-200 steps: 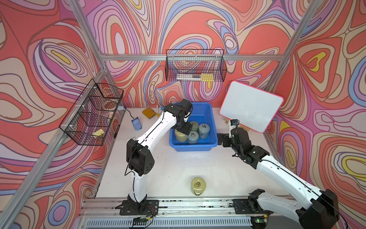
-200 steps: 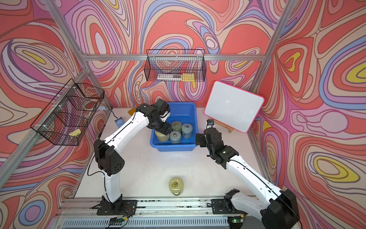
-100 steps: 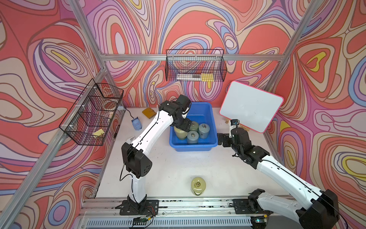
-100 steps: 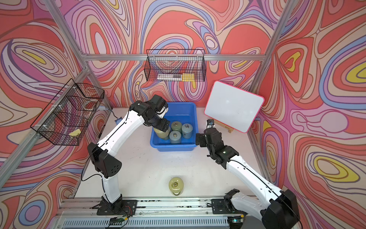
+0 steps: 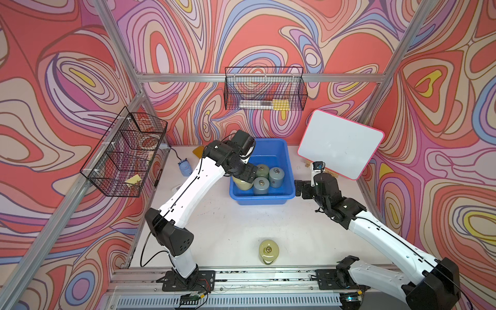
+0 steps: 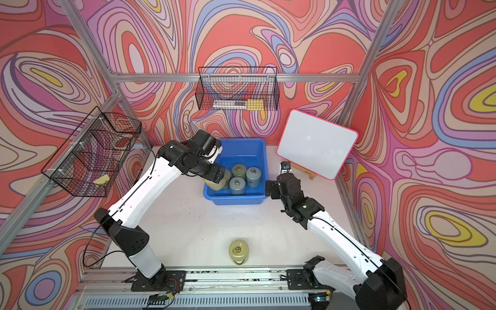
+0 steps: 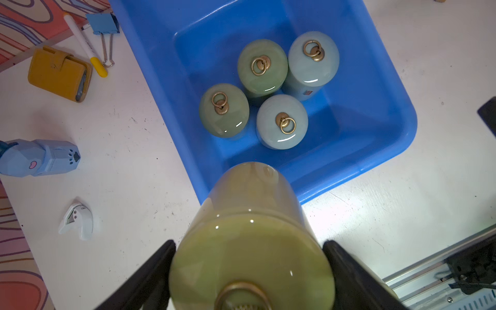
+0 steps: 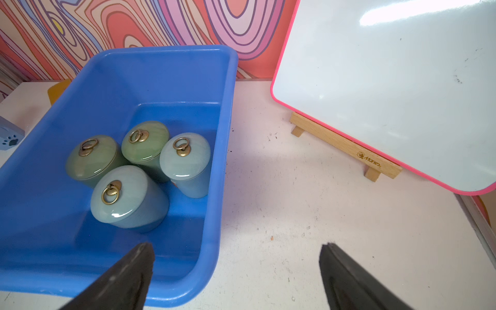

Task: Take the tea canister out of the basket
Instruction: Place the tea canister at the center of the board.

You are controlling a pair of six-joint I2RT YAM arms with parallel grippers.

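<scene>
Canister (image 7: 252,241) ring (image 7: 241,294) — cut off at the edge; in both top views the left gripper (image 5: 245,175) hides its top.

Left arm (image 5: 193,185) and right arm (image 5: 381,236): glossy white link shells, each with a thin dark seam line, joined by blocky black joint housings. Elbow housing (image 5: 177,239) on the left arm shows a cluster of small holes; a thin black cable (image 5: 143,252) loops beside it. Black base plate (image 5: 188,279) at the foot. Right wrist carries a small white-and-blue camera module (image 5: 317,167). Fingers (image 8: 126,276) are matte black and tapering
</scene>
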